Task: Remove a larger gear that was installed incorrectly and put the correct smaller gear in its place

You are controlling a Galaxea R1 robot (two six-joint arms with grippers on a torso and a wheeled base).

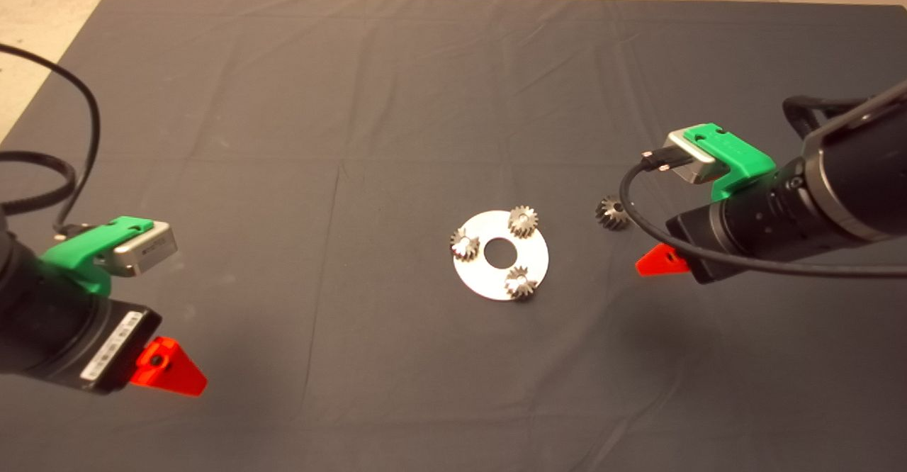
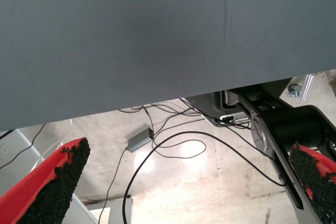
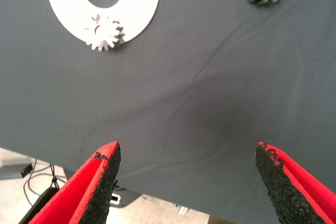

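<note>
Larger dark grey metal bevel gear [image 1: 613, 212] lies on the dark mat [image 1: 354, 139], off the silver ring-shaped metal plate [image 1: 500, 273] and just beside the right gripper [image 3: 186, 182]. Three small toothed metal gears sit on the plate; which of them is the smaller gear cannot be told. Right gripper: red fingers spread wide, empty, touching nothing. Left gripper [image 2: 178, 182], at the mat's lower left edge: likewise spread wide and empty.

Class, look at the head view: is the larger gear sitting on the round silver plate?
No: the larger gear lies on the dark mat beside the silver plate, which carries three smaller gears.
</note>
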